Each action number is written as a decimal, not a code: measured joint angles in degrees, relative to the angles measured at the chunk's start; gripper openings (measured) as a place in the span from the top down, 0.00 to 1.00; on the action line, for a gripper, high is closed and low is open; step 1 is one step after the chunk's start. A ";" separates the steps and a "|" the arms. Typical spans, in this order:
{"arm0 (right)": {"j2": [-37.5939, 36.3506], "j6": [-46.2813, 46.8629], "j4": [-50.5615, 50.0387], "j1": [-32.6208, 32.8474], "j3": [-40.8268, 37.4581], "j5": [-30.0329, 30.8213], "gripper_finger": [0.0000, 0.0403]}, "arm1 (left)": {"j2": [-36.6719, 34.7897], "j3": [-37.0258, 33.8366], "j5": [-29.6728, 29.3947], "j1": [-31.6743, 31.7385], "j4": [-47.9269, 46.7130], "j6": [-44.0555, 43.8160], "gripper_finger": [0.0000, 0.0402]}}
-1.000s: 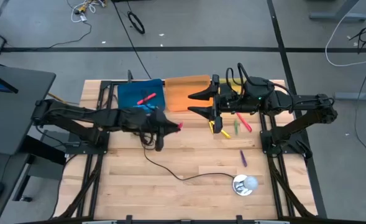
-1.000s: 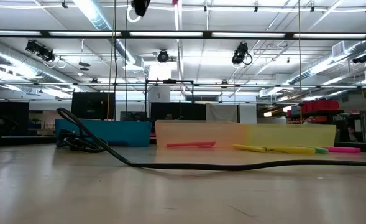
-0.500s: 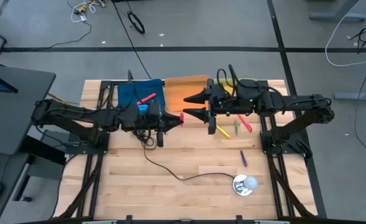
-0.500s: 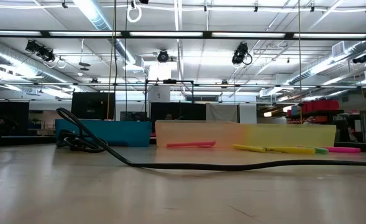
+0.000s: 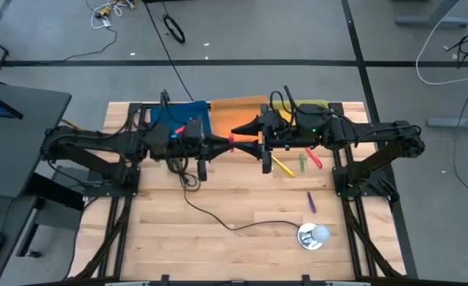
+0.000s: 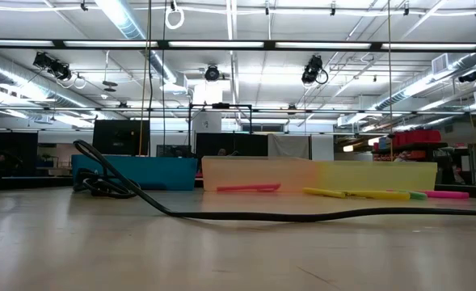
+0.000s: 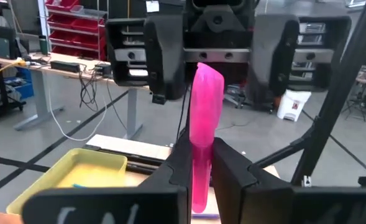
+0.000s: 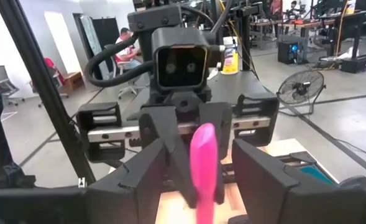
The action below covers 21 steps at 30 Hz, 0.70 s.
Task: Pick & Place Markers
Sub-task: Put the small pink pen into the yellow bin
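A pink marker hangs in mid-air above the table's middle. My left gripper is shut on it and points level toward the right arm. My right gripper faces it, open; its fingers stand on either side of the marker's free end without touching. More markers lie on the table: yellow, green, pink and purple. A red one lies in the blue tray. My left gripper pinches the pink marker's rear part between its two fingers. The fingers come level from the table's left and cross the marker. It sticks up from between the fingertips, lifted clear of the table.
An orange tray and a yellow tray stand at the far edge beside the blue one. A black cable runs across the table to a round silver-white object. People sit at desks beyond the table.
My left gripper has risen with the pink marker and tipped up from slanting to level. My right gripper has edged toward the table's left and rolled slightly, so the marker's free end now stands between its open fingers.
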 joint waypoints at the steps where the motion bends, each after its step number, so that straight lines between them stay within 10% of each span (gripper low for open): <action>1: 0.00 0.02 -0.02 0.00 0.00 0.00 0.53 | 0.00 0.13 0.01 0.20 0.01 -0.03 0.90; 21: 0.00 -0.30 -1.83 -0.02 -0.02 -1.32 0.68 | 0.52 0.29 1.91 1.23 1.46 -0.21 0.90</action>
